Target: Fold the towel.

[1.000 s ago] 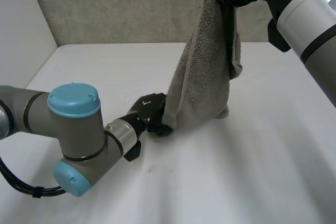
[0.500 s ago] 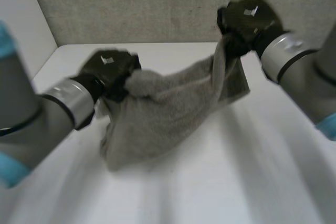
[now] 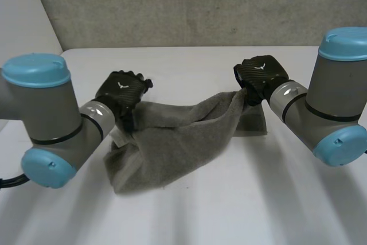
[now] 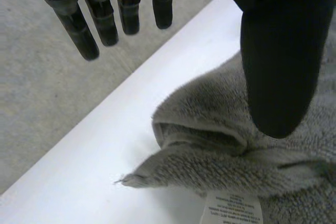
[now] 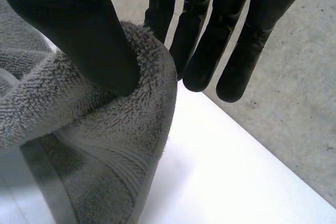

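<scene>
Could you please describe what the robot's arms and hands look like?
The left arm and right arm are grey with light-blue caps and silver wrist bands. The left hand and right hand are black, each with a white mark on its back.

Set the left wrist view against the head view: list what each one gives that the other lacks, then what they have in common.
The left wrist view adds: the left hand's straight fingers standing clear of the cloth, its thumb over the towel, and print on the white label by the hem. The head view adds: the right hand pinching the towel's other end, the cloth spanning from hand to hand, the left arm and the right arm. Shared: the grey towel, the left hand, the white table, the grey wall.
</scene>
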Controlling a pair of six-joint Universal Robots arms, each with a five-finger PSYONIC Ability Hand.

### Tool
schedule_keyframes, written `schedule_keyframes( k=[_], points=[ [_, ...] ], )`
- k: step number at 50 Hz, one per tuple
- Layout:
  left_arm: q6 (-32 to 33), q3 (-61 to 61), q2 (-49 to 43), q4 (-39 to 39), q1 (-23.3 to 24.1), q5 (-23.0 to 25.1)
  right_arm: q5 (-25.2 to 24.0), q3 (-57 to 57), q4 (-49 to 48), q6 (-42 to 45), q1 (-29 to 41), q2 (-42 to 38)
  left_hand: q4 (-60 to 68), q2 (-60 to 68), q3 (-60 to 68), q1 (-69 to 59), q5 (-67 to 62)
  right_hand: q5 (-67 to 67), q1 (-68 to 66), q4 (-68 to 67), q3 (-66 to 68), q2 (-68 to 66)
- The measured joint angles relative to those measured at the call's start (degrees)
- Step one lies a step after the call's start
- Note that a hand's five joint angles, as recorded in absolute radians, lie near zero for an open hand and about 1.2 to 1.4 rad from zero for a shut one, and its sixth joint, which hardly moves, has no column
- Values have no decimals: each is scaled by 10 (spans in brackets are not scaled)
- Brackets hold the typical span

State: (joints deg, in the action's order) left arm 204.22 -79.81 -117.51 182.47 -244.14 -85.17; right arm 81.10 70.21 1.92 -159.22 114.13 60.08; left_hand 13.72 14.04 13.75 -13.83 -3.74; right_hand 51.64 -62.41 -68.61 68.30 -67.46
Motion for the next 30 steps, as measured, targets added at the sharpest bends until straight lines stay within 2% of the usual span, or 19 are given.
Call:
schedule_keyframes(
  k=[6, 12, 30],
  points=[
    [-28, -28, 35, 0, -12, -1, -2, 17, 0, 0, -3, 9, 90, 88, 91, -92, -91, 0, 0, 0, 0, 0],
    [-36, -37, 30, 0, -20, -2, -3, 24, 0, 0, -6, 12, 119, 115, 118, -117, -119, 0, 0, 0, 0, 0],
    [-32, -26, -50, 5, -35, -18, -5, 36, -3, 4, -13, 6, 190, 189, 189, -192, -189, 0, 0, 0, 0, 0]
  ],
)
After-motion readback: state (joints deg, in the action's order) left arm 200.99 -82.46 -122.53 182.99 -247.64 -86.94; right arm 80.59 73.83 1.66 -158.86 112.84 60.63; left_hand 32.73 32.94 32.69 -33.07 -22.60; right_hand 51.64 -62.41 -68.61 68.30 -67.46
